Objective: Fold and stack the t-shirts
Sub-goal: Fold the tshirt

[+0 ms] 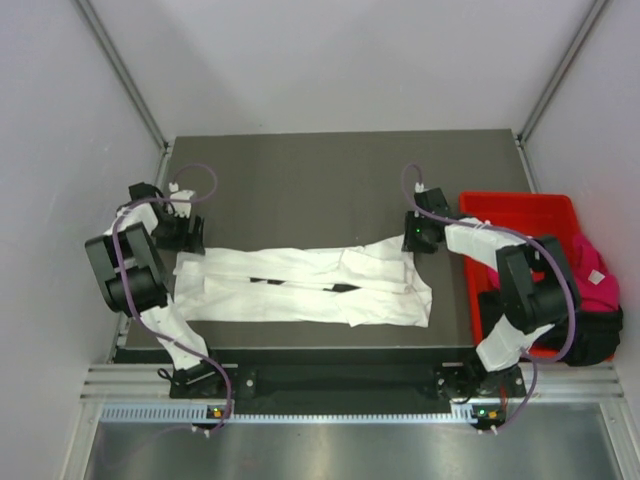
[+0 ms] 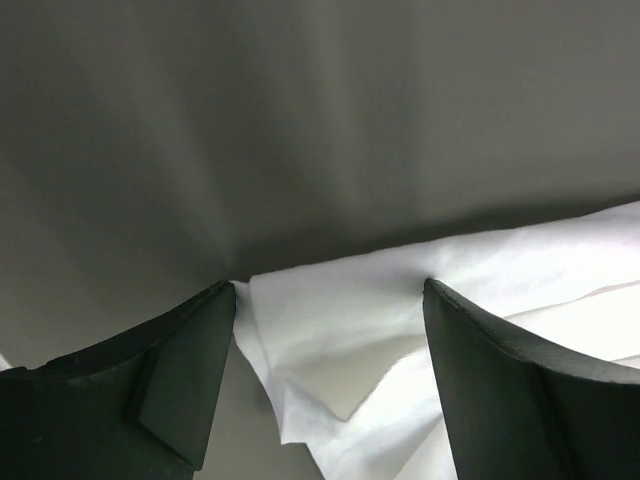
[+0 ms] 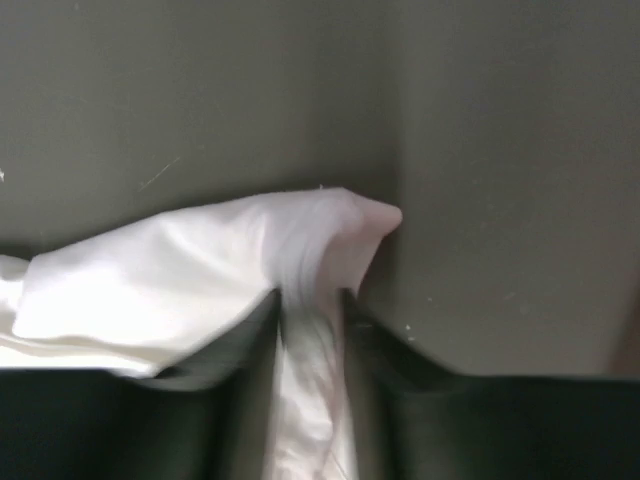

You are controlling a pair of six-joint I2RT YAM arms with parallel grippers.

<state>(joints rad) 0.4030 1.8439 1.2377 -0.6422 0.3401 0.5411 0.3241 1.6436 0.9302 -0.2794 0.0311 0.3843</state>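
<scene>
R gripper (image 3: 312,305) on white tee (image 3: 180,260) corner

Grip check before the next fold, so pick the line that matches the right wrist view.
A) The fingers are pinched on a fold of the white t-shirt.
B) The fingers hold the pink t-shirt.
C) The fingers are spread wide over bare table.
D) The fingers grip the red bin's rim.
A: the right gripper has its fingers closed together, with a strip of the white t-shirt squeezed between them.
</scene>
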